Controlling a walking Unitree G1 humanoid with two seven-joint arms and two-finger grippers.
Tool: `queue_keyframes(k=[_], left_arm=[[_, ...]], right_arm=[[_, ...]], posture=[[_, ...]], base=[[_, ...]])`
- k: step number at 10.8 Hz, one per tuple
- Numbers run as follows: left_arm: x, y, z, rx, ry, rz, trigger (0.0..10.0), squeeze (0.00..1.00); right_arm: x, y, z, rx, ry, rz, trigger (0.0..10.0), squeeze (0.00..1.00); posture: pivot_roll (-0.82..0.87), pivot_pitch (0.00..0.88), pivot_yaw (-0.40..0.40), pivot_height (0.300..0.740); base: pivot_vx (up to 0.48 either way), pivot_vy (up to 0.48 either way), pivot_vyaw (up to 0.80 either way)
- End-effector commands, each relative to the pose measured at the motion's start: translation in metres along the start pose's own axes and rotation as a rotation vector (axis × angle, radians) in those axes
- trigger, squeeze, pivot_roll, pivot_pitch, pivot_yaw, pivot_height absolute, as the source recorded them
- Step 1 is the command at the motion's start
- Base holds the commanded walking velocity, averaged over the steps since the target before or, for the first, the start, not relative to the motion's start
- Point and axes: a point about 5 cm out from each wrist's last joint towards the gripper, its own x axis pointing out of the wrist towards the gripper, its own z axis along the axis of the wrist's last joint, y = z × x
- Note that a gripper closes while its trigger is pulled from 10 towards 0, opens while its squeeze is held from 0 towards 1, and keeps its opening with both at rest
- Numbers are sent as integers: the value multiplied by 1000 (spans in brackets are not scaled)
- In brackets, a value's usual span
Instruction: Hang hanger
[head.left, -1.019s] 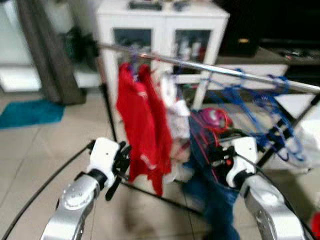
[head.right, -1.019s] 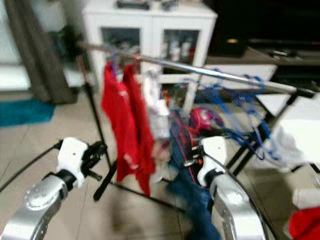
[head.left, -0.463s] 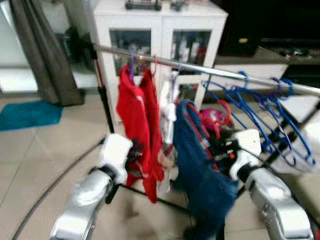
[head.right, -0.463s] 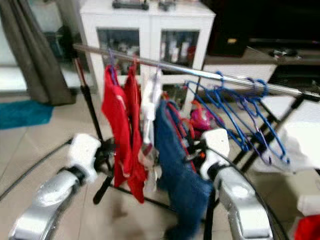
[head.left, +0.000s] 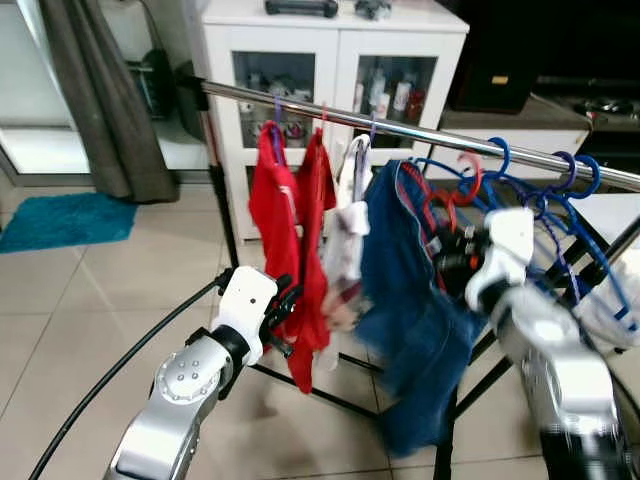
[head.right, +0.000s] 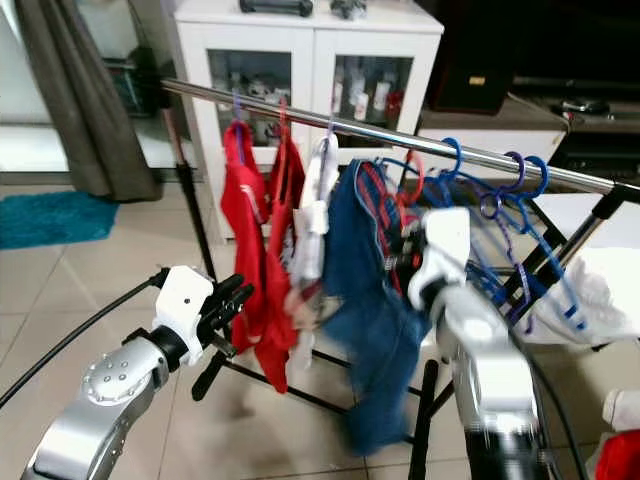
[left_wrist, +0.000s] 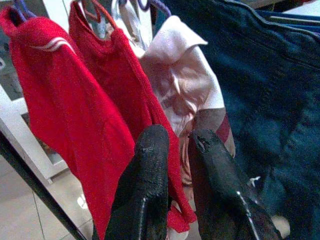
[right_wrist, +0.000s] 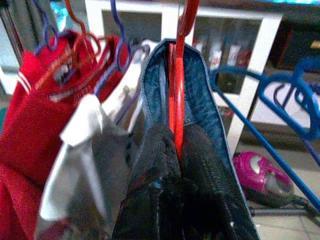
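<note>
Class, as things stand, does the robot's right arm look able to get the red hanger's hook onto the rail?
Probably yes. The right gripper is clamped on the red hanger carrying the blue jeans, just below the rail, with a gap beside the blue hangers.

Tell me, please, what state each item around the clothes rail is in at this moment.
Right pincer: shut on the red hanger.
Red hanger: carries the blue jeans, held up at the rail.
Blue jeans: draped, hanging down.
Left pincer: fingers slightly apart, at the red garments, holding nothing.
Red garments: hung on the rail.
White garment: hung.
Blue hangers: bare, on the rail.
Cabinet: doors closed.
</note>
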Motion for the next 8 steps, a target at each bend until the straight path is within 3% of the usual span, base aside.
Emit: queue_keyframes(k=[1,4,8], left_arm=[[1,-2,6,16,-10,-28,10000,0],[4,-8,17,34,-32,-85,10000,0],[3,-9,17,37,-25,-96,10000,0]], right_arm=[[2,-8,12,7,-32,-38,10000,0],[14,-34,20,56,-31,-200,10000,0],[8,-88,22,29,-13,-440,10000,0]], posture=[[9,1,-47,740],[12,5,-51,740],[16,3,-58,740]], base=[[0,0,0],[0,0,0],[0,0,0]])
